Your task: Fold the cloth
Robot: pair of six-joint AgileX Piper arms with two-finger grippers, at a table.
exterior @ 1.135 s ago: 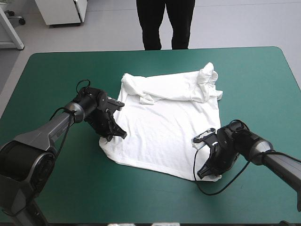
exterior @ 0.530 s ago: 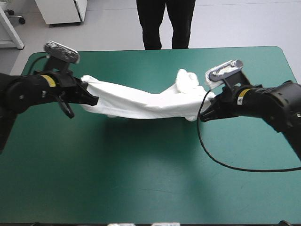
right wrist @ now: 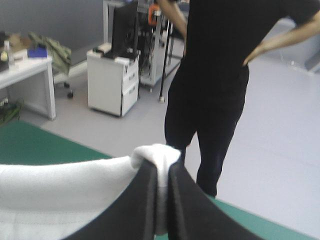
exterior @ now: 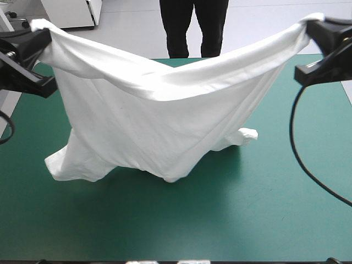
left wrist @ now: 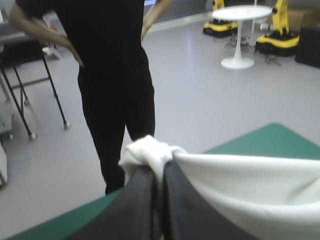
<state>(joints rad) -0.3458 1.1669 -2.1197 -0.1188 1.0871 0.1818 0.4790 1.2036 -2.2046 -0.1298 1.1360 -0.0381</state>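
Above table, T-shirt corners pinched inside left gripper, right gripper.

Lift-off: the left gripper climbs from mid-frame to the upper left corner of the high view, the right gripper to the upper right. The T-shirt, earlier spread flat on the teal-green cover and just before a narrow band stretched between them, now hangs as a broad sheet sagging in the middle, only its lower folds trailing on the cover at centre and lower left.
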